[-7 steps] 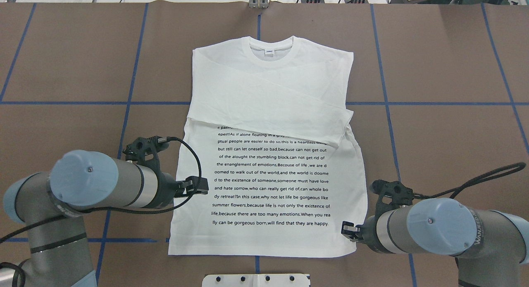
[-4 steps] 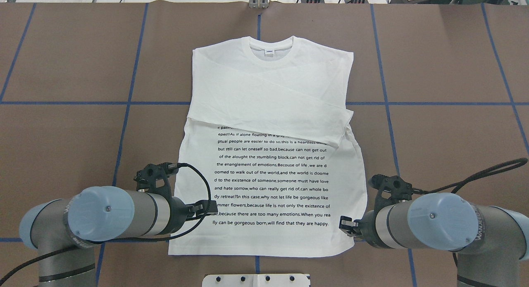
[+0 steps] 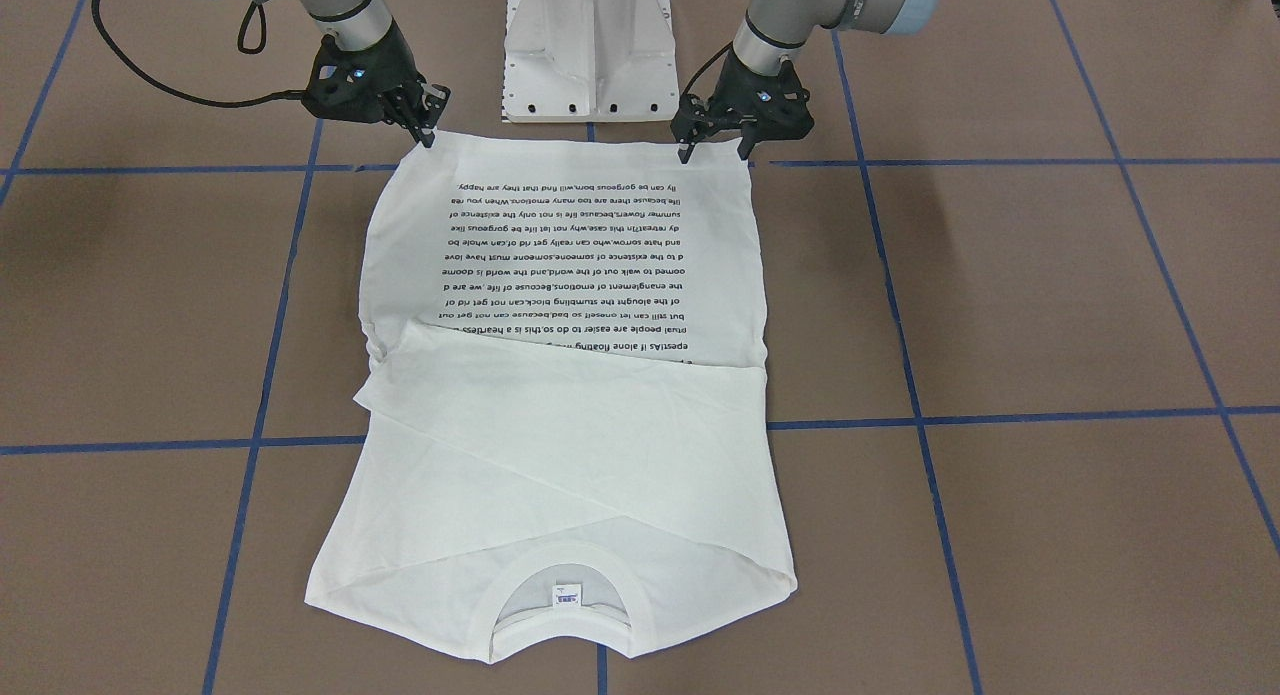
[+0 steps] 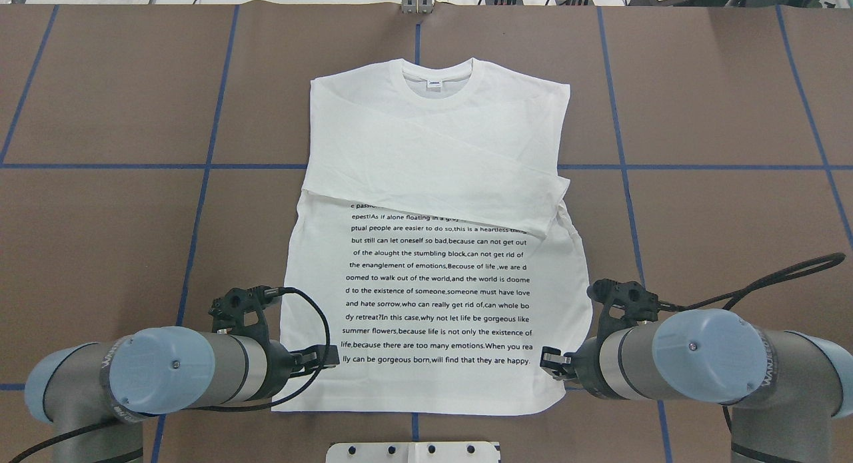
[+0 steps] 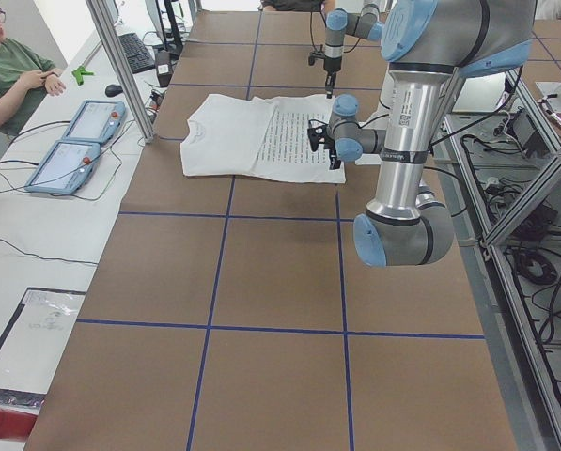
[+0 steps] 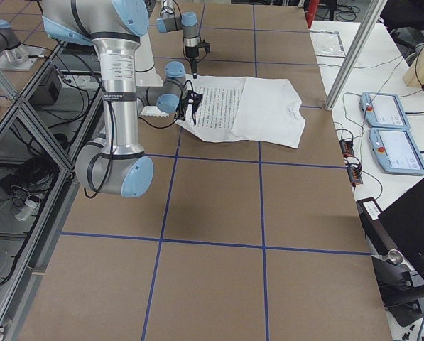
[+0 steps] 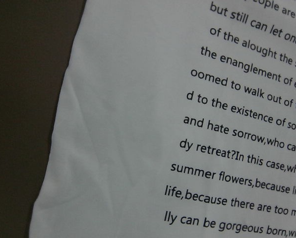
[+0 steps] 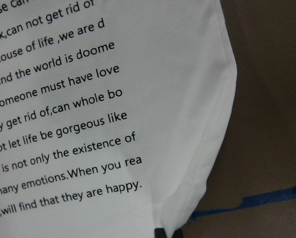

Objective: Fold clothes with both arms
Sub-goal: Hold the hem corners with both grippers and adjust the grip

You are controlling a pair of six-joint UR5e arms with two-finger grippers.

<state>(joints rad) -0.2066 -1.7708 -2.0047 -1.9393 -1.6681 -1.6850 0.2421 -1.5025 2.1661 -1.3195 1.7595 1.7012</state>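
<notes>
The white long-sleeved T-shirt lies flat on the brown table, collar at the far end, printed text facing up, both sleeves folded across the chest. It also shows in the front view. My left gripper is open over the hem's left corner; the front view shows its fingers spread just above the hem. My right gripper is closed on the hem's right corner, also in the front view. The right wrist view shows two fingertips pinching a raised fold of cloth. The left wrist view shows cloth and the table beside it.
The white pedestal base stands just behind the hem. Blue tape lines cross the table. Beyond the collar end stand an aluminium post and two teach pendants. A seated operator is there too.
My left gripper has moved back along the shirt's left edge to the hem corner. My right gripper has shifted slightly inward onto the right corner, and that corner has drawn in a little.
</notes>
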